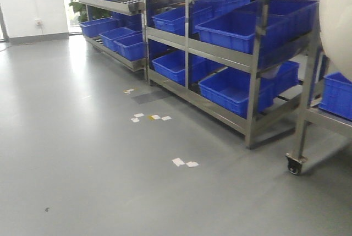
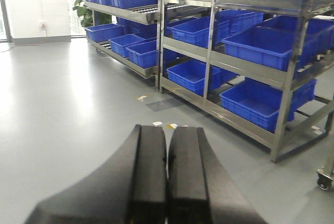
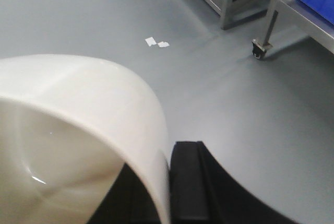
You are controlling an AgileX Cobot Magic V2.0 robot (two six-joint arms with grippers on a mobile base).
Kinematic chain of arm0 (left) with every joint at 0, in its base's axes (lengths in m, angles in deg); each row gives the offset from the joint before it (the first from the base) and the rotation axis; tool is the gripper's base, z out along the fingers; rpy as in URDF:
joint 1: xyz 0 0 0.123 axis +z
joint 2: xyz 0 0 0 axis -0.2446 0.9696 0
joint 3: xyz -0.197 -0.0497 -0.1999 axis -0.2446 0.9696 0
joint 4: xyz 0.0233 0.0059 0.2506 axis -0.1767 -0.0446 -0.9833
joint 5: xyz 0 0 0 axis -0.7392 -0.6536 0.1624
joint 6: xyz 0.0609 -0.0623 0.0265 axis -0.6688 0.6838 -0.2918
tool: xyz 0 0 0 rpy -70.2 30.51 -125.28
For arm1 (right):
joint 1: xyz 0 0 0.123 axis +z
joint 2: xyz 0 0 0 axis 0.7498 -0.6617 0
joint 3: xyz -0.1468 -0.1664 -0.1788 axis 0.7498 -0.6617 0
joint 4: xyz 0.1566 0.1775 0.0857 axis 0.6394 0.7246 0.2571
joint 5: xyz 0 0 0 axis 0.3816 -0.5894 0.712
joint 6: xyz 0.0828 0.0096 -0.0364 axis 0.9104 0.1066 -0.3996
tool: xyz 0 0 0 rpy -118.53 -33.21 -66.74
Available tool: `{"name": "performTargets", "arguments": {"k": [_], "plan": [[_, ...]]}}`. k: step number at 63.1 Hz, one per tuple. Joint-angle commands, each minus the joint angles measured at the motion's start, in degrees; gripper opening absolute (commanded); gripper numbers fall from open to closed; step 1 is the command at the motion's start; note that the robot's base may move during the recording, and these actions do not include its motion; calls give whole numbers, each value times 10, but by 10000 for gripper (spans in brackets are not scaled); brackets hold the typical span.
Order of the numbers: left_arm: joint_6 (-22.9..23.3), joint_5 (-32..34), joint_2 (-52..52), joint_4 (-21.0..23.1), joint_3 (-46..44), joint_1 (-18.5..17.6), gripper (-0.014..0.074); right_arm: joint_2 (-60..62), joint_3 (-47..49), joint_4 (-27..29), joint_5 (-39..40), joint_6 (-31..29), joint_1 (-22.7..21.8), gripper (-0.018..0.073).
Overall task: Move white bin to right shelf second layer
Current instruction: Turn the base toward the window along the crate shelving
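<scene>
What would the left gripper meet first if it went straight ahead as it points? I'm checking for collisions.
Probably bare floor: the shut left gripper points at open floor left of the rack of blue crates; depth is unclear.

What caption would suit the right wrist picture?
Right gripper pinching the white bin by its rim above grey floor.

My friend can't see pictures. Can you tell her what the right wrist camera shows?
The white bin fills the lower left, its rim pinched by the right gripper above a grey floor. Paper scraps lie on the floor, and a steel rack leg with a caster wheel stands at upper right.
</scene>
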Motion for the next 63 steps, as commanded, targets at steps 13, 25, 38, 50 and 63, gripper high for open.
{"name": "performTargets", "arguments": {"k": [13,25,38,50,63], "plan": [[4,47,-2,1,21,-3,85,-3,17,-3,54,1,-4,48],[4,47,-2,1,21,-3,85,-3,17,-3,54,1,-4,48],[4,47,-2,1,21,-3,85,-3,17,-3,54,1,-4,48],[4,47,-2,1,21,-3,85,-3,17,-3,54,1,-4,48],[4,47,-2,1,21,-3,85,-3,17,-3,54,1,-4,48]]}}
